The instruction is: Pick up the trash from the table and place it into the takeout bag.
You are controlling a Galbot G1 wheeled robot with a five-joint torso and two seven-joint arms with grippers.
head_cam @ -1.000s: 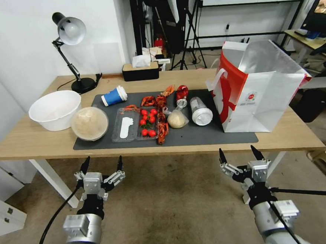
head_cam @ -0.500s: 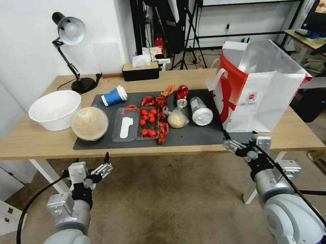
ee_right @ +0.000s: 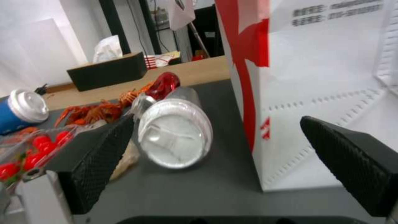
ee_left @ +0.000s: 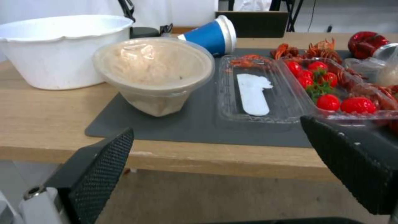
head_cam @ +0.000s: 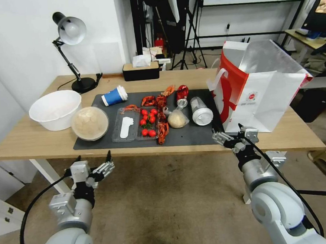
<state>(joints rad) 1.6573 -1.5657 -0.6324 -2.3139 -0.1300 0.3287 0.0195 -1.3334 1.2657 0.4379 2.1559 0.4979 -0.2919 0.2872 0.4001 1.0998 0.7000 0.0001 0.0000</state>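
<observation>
Takeout bag [ee_right: 331, 93] top cut off

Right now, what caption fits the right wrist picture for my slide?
Open right tool faces the clear plastic cup lying on its side beside the takeout bag.

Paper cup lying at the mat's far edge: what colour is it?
Blue paper cup with a white lid, clearest in the left wrist view.

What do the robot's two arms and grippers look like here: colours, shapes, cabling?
Both arms are rounded silver-grey shells with black wrist sections and boxy silver blocks. The left gripper and right gripper each have two black pointed fingers with textured, mesh-like pads on metal linkages. A black cable loops along each arm.
</observation>
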